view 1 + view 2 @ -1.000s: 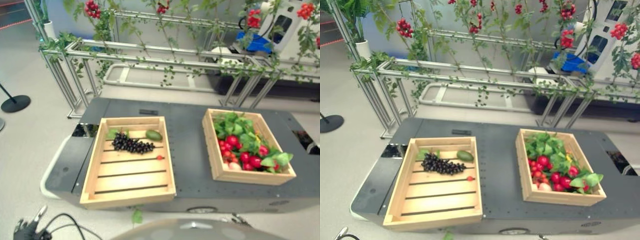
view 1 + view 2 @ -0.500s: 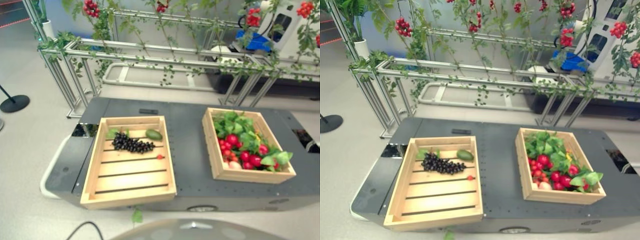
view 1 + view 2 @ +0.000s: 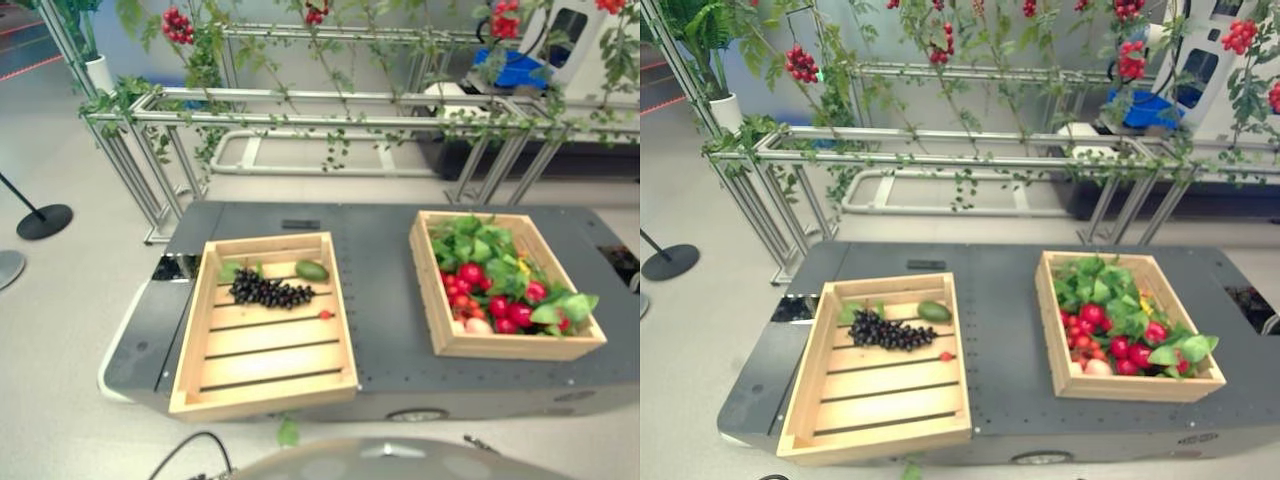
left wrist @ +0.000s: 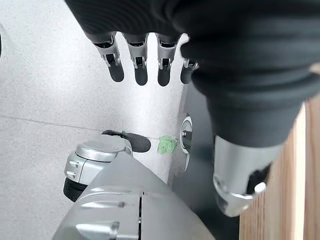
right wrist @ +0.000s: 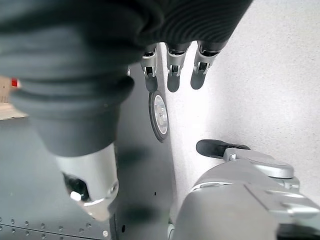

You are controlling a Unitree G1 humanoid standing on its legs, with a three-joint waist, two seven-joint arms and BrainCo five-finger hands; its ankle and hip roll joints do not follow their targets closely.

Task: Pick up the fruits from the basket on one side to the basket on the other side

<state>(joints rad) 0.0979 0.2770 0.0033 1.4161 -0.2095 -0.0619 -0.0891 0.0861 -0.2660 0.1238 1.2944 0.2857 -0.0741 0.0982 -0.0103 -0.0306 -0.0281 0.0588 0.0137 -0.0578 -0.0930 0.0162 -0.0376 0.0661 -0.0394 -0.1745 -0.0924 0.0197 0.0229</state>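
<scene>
Fingers of the left hand point(image 4: 150, 60) and right hand point(image 5: 172, 67) hang straight and empty beside the dark table point(image 3: 380, 290). Red fruits point(image 3: 470, 275) lie among leaves in the right crate point(image 3: 425, 290); they look small, round, light and slippery, best pinched around the middle. Soft dark grapes point(image 3: 270, 292) rest in the left crate point(image 3: 345, 320).

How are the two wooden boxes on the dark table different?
The left crate is mostly bare slats, holding just dark grapes, a green fruit and one small red fruit. The right crate is piled with red fruits and green leaves. The two crates look about equally deep. Both are pale wood rectangles on the table.
</scene>
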